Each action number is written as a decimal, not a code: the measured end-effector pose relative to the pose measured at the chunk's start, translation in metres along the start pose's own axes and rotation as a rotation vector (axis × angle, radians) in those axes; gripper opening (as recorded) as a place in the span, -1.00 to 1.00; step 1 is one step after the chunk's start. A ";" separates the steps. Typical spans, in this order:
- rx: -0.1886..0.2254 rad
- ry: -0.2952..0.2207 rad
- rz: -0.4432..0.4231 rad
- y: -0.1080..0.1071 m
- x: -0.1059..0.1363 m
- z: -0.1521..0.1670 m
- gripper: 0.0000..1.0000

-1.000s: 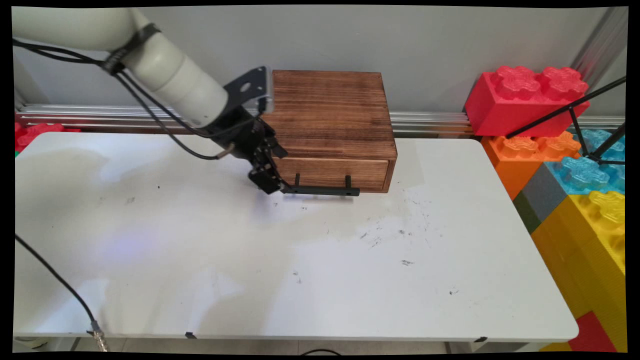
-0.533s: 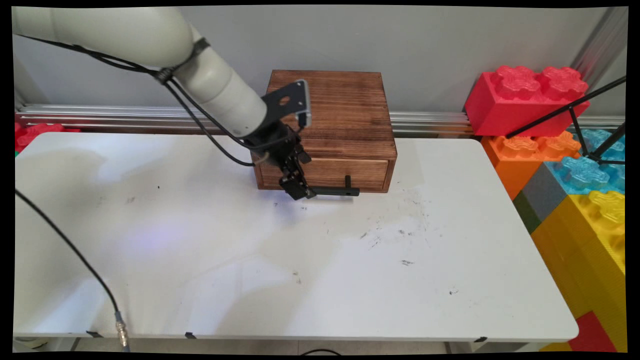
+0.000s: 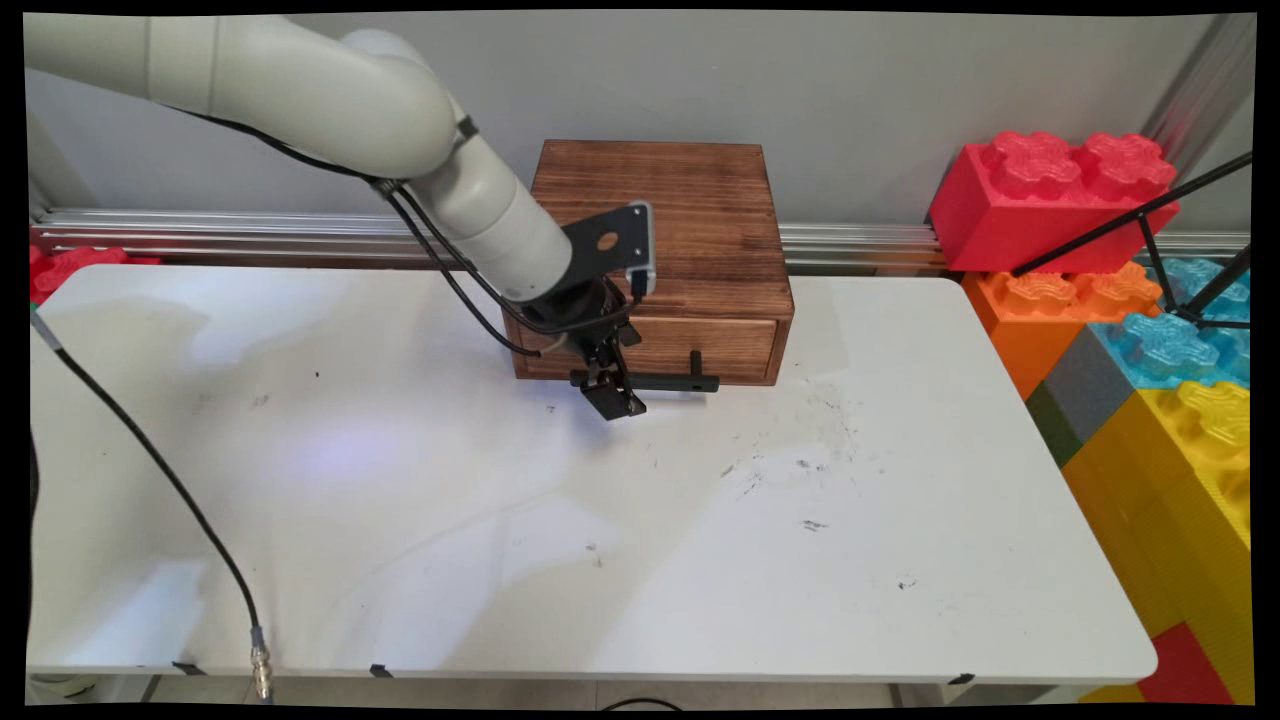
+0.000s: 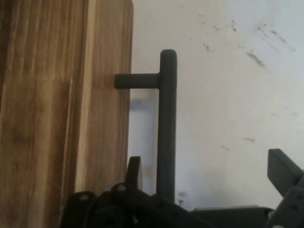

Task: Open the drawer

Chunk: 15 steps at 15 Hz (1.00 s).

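- One wooden drawer box [image 3: 655,215] stands at the twelve o'clock edge of the white table [image 3: 700,560], backed against the wall rail; its single drawer front [image 3: 690,345] faces six o'clock and sits flush, so I judge the drawer shut.
- One black bar handle [image 3: 665,381] runs across the drawer front on two short posts [image 4: 137,81], which hold it clear of the wood and leave a gap behind the bar.
- My pincer [image 3: 612,395] is at the nine o'clock end of that bar. In the hand view my fingers stand apart: one finger [image 4: 134,173] is in the gap between drawer front and bar, the other [image 4: 284,170] is well out over the table on the bar's far side. The bar passes between them; I see no contact with either finger.
- My wrist is tilted down toward the table, which I judge lets one finger reach behind the bar.
- Several large toy bricks [image 3: 1140,300] are stacked off the table at three o'clock, well apart from my pincer.
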<state>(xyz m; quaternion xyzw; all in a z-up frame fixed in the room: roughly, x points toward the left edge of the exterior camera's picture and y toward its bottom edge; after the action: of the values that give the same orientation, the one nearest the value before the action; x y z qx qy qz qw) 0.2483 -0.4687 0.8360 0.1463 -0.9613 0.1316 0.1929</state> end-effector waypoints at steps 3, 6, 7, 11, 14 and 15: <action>-0.002 -0.016 0.022 0.001 0.000 0.013 1.00; -0.003 -0.027 0.032 0.002 -0.001 0.021 1.00; -0.004 -0.031 0.035 0.003 -0.002 0.024 1.00; -0.009 -0.038 0.058 0.004 -0.002 0.037 1.00; -0.009 -0.042 0.069 0.005 -0.003 0.044 1.00; -0.009 -0.044 0.072 0.005 -0.003 0.046 1.00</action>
<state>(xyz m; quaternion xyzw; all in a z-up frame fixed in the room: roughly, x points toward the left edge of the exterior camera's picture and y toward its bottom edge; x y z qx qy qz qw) 0.2343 -0.4778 0.7925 0.1138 -0.9704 0.1310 0.1677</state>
